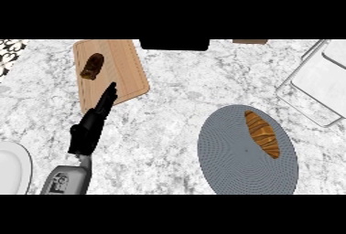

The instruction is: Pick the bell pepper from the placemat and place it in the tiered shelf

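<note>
The table point(169, 114) is white and grey stone with a speckled look. A round grey placemat point(233, 171) lies on it at the lower right, and its top has fine rings like woven thread. On the placemat's upper right part lies a long brown and orange thing with stripes point(262, 134); it looks more like a bread roll than a bell pepper. At the far right stands the tiered shelf point(316, 84), made of thin grey wire and pale flat trays.

The left hand point(94, 121) is black, and its fingers are straight and flat, holding nothing. The fingertips reach over the edge of a light wooden board point(125, 61). A dark brown lumpy thing point(93, 66) sits on that board. A smooth white plate point(12, 167) peeks in at the left edge.
</note>
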Motion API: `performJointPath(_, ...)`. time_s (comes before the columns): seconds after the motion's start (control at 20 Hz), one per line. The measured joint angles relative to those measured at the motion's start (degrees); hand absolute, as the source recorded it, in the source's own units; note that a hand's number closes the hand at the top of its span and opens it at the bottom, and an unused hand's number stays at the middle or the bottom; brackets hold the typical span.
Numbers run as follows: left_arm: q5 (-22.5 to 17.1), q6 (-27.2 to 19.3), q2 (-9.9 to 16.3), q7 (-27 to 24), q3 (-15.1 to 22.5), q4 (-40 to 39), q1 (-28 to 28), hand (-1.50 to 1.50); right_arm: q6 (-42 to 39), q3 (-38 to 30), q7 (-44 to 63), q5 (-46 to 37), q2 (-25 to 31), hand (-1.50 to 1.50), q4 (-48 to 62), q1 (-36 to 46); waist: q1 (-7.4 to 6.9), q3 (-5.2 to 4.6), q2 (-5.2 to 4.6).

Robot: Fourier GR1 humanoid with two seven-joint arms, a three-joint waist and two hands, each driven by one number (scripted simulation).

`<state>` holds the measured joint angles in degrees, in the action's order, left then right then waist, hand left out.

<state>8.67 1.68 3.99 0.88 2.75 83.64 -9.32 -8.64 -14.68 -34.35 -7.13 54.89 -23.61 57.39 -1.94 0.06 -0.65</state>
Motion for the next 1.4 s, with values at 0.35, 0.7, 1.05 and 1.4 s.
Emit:
performJointPath(0.35,-0.01,-0.02,0.25,0.22,-1.02,-2.06,-2.29,0.0,-7.71,-2.52,0.97,2.15,0.89,-1.5,5.59,3.91,0.16,0.02,-0.05)
performJointPath(0.7,0.08,0.08,0.02,1.1,-0.64,-0.54,-2.12,0.0,-14.52,-4.64,3.84,3.97,2.87,-1.5,8.71,7.46,0.04,0.02,0.01)
performJointPath(1.05,0.19,-0.05,-0.16,0.52,-0.74,-1.2,-2.27,0.0,-17.74,-11.72,14.77,10.55,9.04,-1.5,14.2,13.0,-0.16,0.04,-0.23)
performJointPath(1.4,0.41,-0.34,-0.49,0.18,-0.76,-1.98,-2.99,0.0,-19.65,-13.39,23.69,11.56,17.27,-1.5,17.44,12.01,-0.39,0.17,-0.74)
